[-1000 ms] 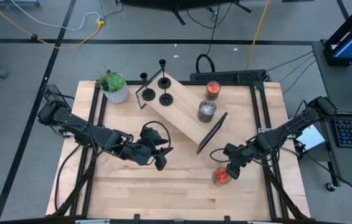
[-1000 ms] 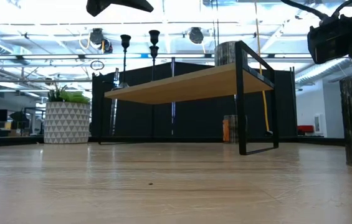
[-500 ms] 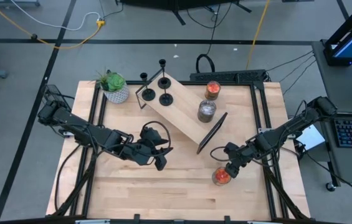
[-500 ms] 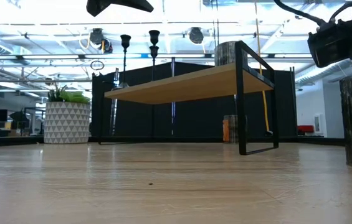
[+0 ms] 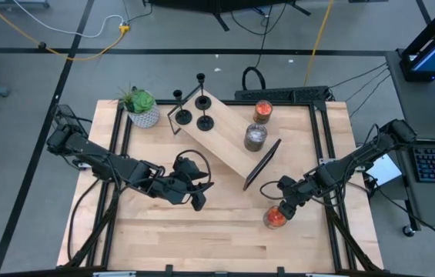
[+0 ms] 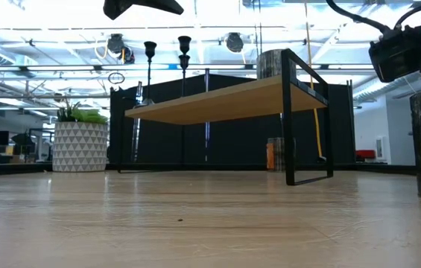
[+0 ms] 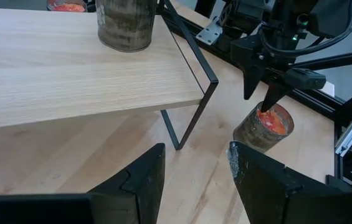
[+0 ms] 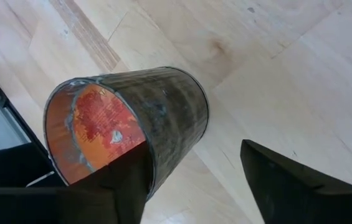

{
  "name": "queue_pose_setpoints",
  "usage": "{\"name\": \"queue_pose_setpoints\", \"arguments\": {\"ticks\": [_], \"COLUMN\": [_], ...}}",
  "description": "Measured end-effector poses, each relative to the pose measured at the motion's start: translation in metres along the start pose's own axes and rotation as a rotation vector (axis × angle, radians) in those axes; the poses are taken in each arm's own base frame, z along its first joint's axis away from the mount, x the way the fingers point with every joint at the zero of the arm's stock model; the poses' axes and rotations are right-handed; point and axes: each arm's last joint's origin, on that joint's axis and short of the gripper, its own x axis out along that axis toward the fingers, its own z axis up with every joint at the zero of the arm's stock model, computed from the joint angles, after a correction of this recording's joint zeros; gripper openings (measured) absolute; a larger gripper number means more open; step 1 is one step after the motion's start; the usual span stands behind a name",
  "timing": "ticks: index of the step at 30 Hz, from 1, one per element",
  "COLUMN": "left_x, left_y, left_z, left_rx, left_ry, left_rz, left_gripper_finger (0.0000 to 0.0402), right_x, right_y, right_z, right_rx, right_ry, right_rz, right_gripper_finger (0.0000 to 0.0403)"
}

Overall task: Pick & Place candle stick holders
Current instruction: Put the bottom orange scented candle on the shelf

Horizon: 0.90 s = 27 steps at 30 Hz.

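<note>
Right claw (image 5: 282, 206): near the counter's right edge, fingers apart, one inside and one outside the mouth of an orange jar candle (image 5: 274, 218) that stands on the counter (image 5: 202, 238); whether they touch the glass cannot be told.

Left claw (image 5: 199, 201): mid-counter, fingers spread, empty.

Shelf (image 5: 229, 142): wooden, black-framed, toward the far edge; carries a grey jar candle (image 5: 255, 137).

Candle stick holders (image 5: 192, 108): three, black, at the shelf's far-left end beside the plant pot (image 5: 142, 109).

Progress: judged barely begun; no holder gripped.
</note>
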Motion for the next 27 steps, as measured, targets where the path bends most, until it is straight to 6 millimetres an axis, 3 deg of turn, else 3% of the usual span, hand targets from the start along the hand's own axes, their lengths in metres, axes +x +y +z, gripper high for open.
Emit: {"name": "queue_pose_setpoints", "arguments": {"ticks": [19,27], "left_x": [0.0,0.0], "left_y": [-0.0001,-0.0004], "left_z": [0.0001,-0.0002], "left_rx": [0.025,0.021], "left_ry": [0.0,0.009], "left_rz": [-0.001,-0.012], "left_gripper_finger": [0.0184,0.0184], "right_x": [-0.0001,-0.0001], "right_y": [0.0035,0.004], "right_z": [0.0015,0.0019], "right_rx": [-0.027,-0.027], "right_ry": [-0.023,-0.033], "right_rz": [0.032,0.034], "right_gripper_finger": [0.001,0.0002]}}
